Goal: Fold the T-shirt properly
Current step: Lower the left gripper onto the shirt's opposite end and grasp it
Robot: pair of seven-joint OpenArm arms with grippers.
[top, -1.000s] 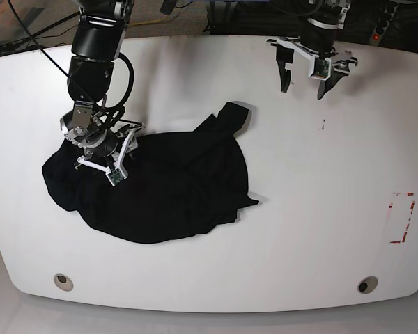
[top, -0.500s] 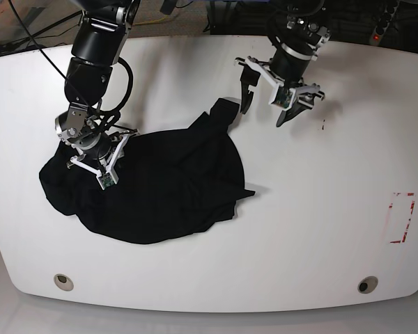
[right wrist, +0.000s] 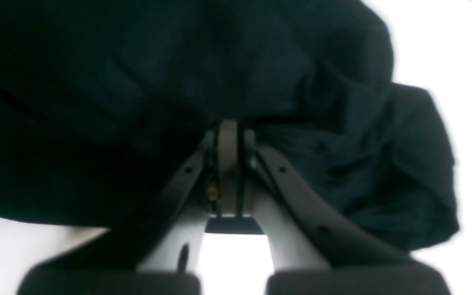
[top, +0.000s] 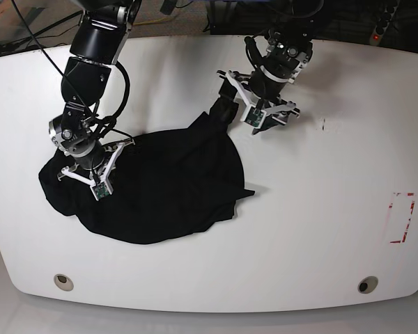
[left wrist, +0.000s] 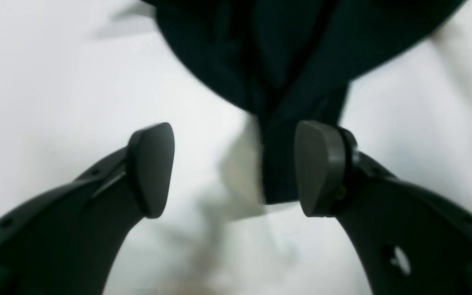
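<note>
T-shirt point(top: 153, 184): black, crumpled heap on white table point(top: 320, 209). Right gripper point(top: 83, 170): jaws closed, empty, above T-shirt's left part. Left gripper point(top: 245, 104): jaws apart, straddling T-shirt's upper corner flap, nothing clamped.

The T-shirt point(top: 160, 184) lies bunched on the table point(top: 320, 209), toward its left in the base view. My right end effector point(top: 90, 174) is above the shirt's left part. My left end effector point(top: 254, 108) straddles the corner at the shirt's far right end.
</note>
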